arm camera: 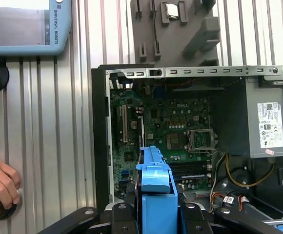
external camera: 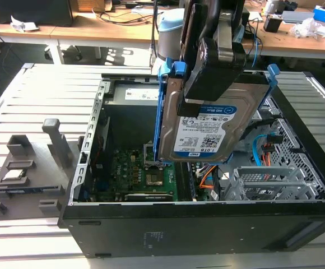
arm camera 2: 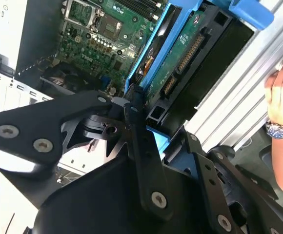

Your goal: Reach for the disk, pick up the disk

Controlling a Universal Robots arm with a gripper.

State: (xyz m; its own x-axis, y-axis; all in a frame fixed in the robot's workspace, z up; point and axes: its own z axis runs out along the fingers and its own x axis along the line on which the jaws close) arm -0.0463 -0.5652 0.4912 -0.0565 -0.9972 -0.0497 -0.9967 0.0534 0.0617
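The disk (external camera: 207,131) hangs upright above the open computer case (external camera: 151,230), its white-and-blue label facing the exterior view and blue rails on both sides. My gripper (external camera: 212,94) comes down from above and is shut on the disk's upper part. In the second wrist view the disk's green circuit-board underside (arm camera 2: 183,51) and a blue rail run away from the black fingers (arm camera 2: 137,146). In the first wrist view the blue rail end (arm camera: 156,183) stands up between the finger linkages, over the motherboard (arm camera: 180,124).
A grey drive cage (external camera: 263,182) and orange and blue cables sit in the case on the exterior view's right. A grey fixture (external camera: 31,162) holding a small processor chip (external camera: 15,175) lies on the slatted metal table. A person's hand (arm camera: 0,187) rests by the case.
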